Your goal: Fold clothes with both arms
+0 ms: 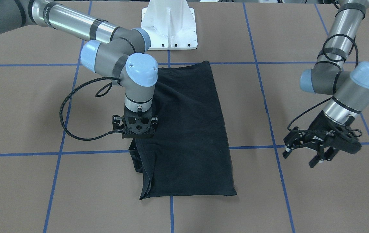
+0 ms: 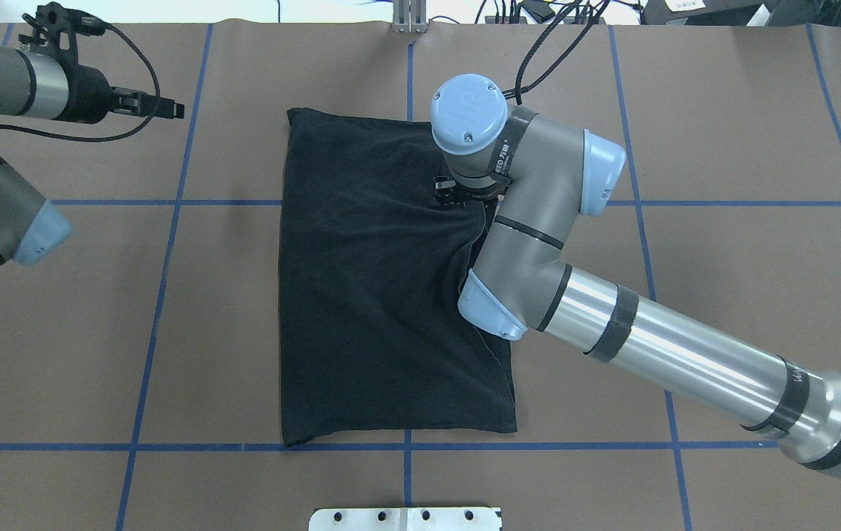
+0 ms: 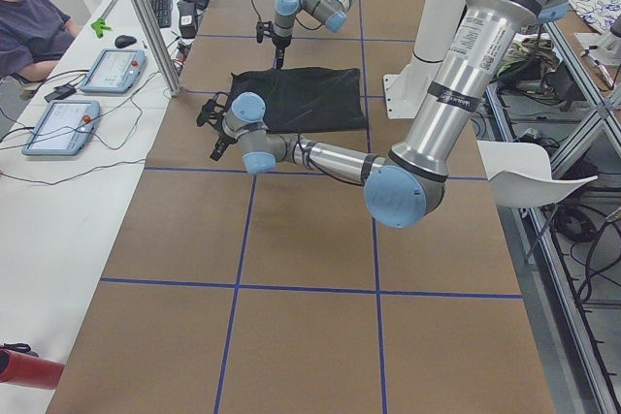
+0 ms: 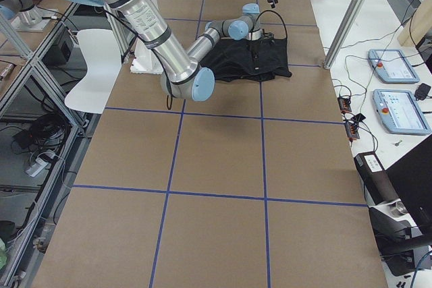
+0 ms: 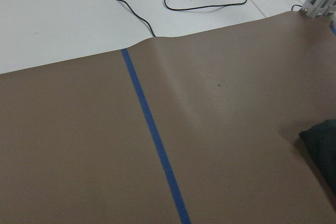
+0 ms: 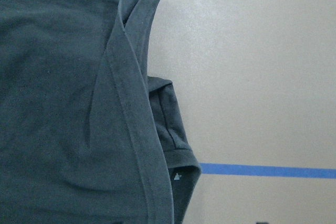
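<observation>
The black T-shirt (image 1: 190, 129) lies in the middle of the bench (image 1: 26, 106), folded to a long narrow rectangle with no print showing. The right end effector (image 1: 135, 129) points straight down on the long edge of the shirt on the robot's right side. It is opening, not clenched on the fabric. The left end effector (image 1: 304, 155) hovers over bare bench, well apart from the shirt, and its fingers are spread with nothing between them.

I see some risks from here. At the edge under the right end effector the layers do not lie even: in the right wrist view a lower piece of cloth (image 6: 170, 129) sticks out from under the hem band (image 6: 134, 103). A pinch at this place may catch only the upper layer, and then the lower one would stay behind and the fold would open. If the right arm (image 1: 74, 26) lifts or pulls alone while the left arm (image 1: 342, 29) is so far away, the shirt would probably turn or slide on the smooth bench cover, and the next fold would come out crooked. A grip taken too deep may also push the cloth into a bunch.

By count: one T-shirt, two arms, two end effectors, one white base (image 1: 168, 26) at the robot's side of the bench.
</observation>
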Available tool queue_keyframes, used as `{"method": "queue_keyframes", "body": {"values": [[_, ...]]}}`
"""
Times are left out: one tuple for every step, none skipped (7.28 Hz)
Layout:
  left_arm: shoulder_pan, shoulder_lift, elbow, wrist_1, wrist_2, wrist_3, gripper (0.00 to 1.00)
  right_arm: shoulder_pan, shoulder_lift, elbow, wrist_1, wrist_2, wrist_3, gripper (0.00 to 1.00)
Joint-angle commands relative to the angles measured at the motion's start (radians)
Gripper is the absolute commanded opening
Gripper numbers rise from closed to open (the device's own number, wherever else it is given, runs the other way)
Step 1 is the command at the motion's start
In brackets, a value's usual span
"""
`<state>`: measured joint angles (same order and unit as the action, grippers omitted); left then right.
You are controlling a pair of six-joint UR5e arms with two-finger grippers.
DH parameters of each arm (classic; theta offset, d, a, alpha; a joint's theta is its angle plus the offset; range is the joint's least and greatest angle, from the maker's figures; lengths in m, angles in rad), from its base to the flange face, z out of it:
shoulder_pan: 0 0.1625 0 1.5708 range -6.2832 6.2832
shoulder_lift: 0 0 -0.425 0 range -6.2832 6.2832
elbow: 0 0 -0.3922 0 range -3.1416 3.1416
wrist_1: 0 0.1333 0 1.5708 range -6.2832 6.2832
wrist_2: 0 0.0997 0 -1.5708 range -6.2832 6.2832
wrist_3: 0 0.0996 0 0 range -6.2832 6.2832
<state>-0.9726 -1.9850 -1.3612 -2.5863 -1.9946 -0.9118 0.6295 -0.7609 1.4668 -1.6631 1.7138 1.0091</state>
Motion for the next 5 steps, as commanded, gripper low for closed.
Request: {"method": "queue_keyframes", "body": {"values": [[0.142, 0.005, -0.123, 0.009, 0.084, -0.282, 1.00, 0.006, -0.149, 0.274, 0.002, 0.006, 0.098, 1.00], [0.205, 0.026, -0.174, 0.009, 0.115, -0.362, 1.00, 0.006, -0.232, 0.403, 0.002, 0.007, 0.133, 1.00], [0.268, 0.094, -0.256, 0.011, 0.126, -0.418, 1.00, 0.004, -0.304, 0.493, 0.009, 0.033, 0.169, 1.00], [0.370, 0.177, -0.367, 0.011, 0.213, -0.502, 1.00, -0.010, -0.345, 0.541, 0.031, 0.039, 0.271, 1.00], [0.473, 0.224, -0.425, 0.011, 0.306, -0.577, 1.00, -0.043, -0.386, 0.564, 0.098, 0.029, 0.332, 1.00]]}}
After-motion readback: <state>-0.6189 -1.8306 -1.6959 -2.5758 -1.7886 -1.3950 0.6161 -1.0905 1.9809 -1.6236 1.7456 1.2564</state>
